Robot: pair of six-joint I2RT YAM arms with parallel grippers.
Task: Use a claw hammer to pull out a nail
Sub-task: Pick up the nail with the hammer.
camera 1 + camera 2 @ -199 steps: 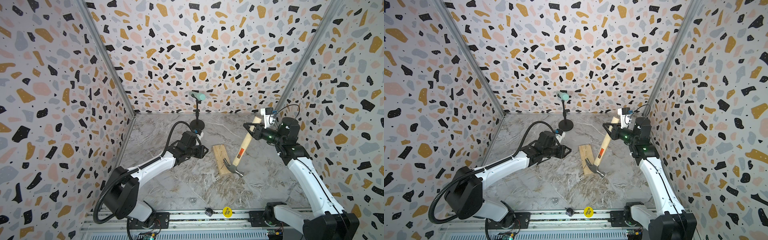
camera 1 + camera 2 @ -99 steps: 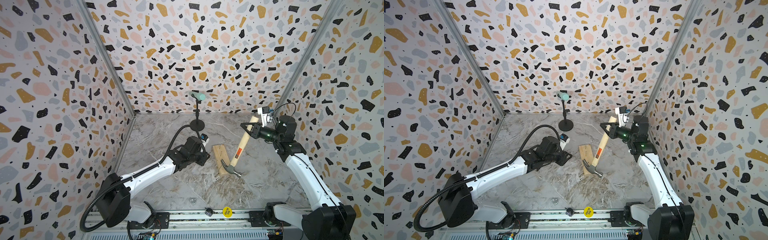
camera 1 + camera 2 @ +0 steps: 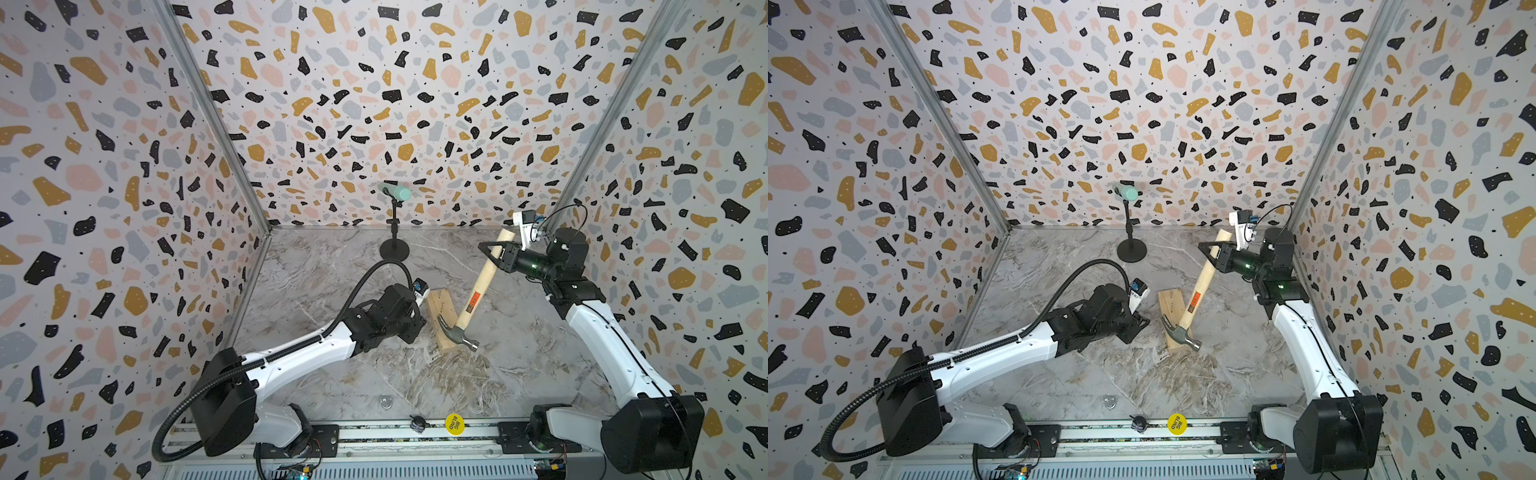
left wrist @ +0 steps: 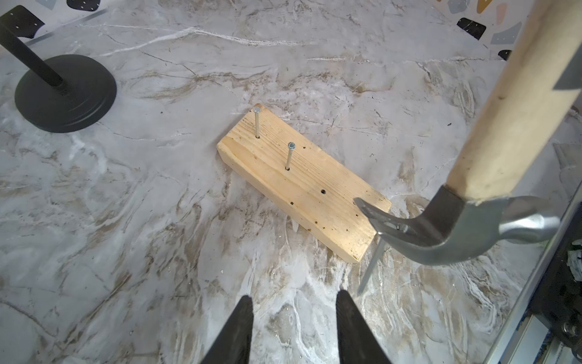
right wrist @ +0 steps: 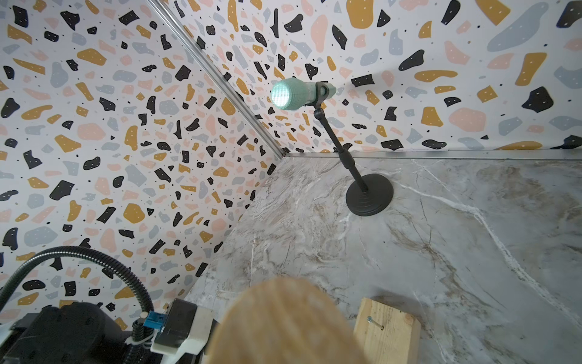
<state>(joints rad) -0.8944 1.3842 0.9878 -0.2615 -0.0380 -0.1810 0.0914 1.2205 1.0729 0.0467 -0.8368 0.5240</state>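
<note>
Claw hammer [image 3: 484,276] steeply tilted, head down, claw toward left tool [image 4: 294,296]

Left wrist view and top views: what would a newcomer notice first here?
The claw hammer, held high on its handle by the right end effector, hangs head-down at the wooden block's near end. In the left wrist view a nail dangles from its claw, while two more nails stand upright in the block.

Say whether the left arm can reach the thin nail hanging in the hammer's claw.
Likely yes: the open left gripper sits near the thin silver nail dangling from the wooden-handled claw hammer, nothing between them.
</note>
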